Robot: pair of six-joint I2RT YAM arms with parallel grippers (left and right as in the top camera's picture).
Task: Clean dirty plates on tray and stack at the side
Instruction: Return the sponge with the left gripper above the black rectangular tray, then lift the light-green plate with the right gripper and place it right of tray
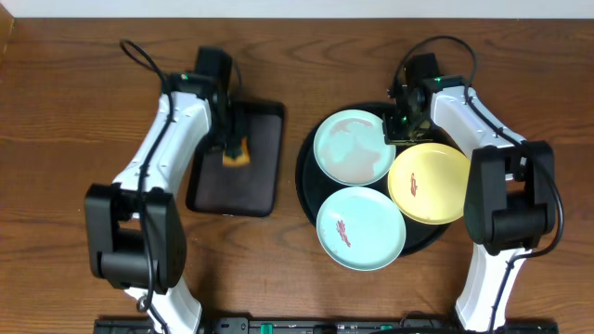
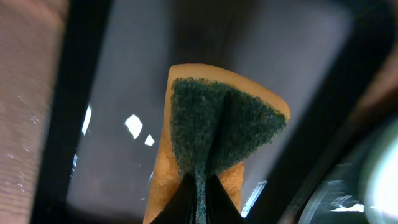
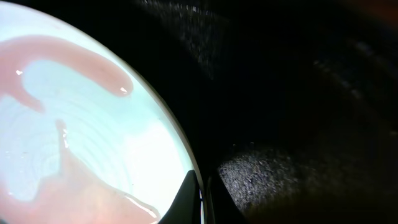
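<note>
Three plates lie on the round black tray (image 1: pixel 306 190): a pale turquoise plate (image 1: pixel 353 147) with a broad reddish smear at the back left, a pale yellow plate (image 1: pixel 429 184) at the right, and a second turquoise plate (image 1: pixel 360 228) with a small red smear in front. My right gripper (image 1: pixel 397 125) is shut on the back plate's rim (image 3: pixel 198 193), one finger above and one below; the plate's smeared face fills the left part of the right wrist view (image 3: pixel 81 124). My left gripper (image 1: pixel 232 148) is shut on an orange sponge with a green scouring side (image 2: pixel 217 134), over the rectangular black tray (image 1: pixel 237 158).
The rectangular black tray (image 2: pixel 124 74) lies left of the round tray on the brown wooden table (image 1: pixel 74 111). A light wall strip runs along the table's far edge. Both arm bases stand at the near edge.
</note>
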